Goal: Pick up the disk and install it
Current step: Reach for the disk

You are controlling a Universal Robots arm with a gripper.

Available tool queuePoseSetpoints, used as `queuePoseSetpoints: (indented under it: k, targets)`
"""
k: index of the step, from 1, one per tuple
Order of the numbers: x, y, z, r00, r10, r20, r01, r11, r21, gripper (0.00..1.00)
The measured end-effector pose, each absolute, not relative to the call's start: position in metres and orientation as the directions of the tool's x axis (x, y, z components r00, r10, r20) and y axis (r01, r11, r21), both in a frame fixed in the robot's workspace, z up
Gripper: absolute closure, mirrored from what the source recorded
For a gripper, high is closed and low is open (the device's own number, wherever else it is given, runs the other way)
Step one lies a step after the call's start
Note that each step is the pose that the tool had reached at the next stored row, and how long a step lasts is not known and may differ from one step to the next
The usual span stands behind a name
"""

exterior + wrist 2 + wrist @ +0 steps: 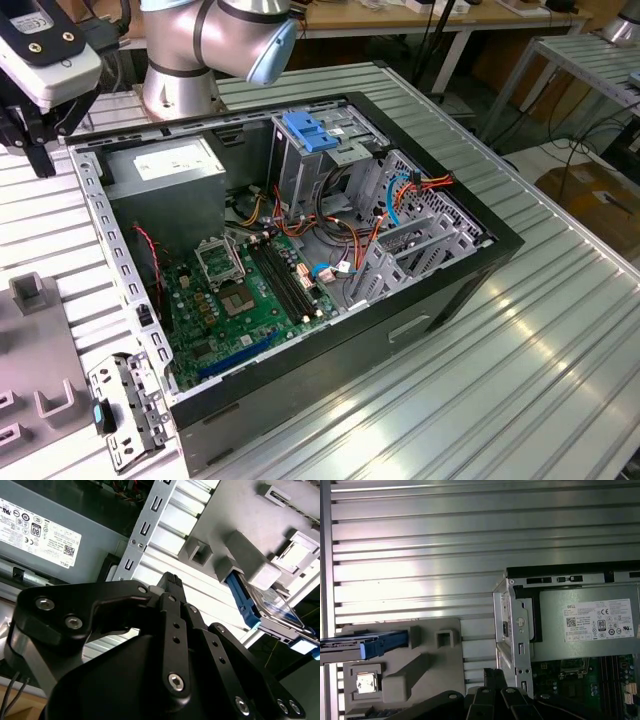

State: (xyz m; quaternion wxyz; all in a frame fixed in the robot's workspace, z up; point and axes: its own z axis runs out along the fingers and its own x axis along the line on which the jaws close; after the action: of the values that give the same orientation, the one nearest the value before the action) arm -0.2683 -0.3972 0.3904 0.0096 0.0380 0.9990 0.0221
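Note:
The disk is a flat dark drive with bright blue side rails, standing on edge on the grey fixture plate outside the computer case. In the first wrist view the disk shows edge-on, with a blue rail end toward the plate's middle. My gripper hangs above the ribbed table between the case wall and the fixture, apart from the disk. Its black fingers are pressed together with nothing between them. In the exterior view the gripper is at the far left, above the table beside the case.
The open computer case lies on the ribbed aluminium table, with the power supply, motherboard and a metal drive cage topped by a light blue latch plate. The arm's base stands behind the case.

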Motion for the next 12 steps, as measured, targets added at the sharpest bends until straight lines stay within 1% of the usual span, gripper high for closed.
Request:
queuePoseSetpoints:
  k: [12]
  targets:
    - [-0.283,-0.397,0.39,-0.997,0.076,-0.017,0.075,0.996,0.045,0.89]
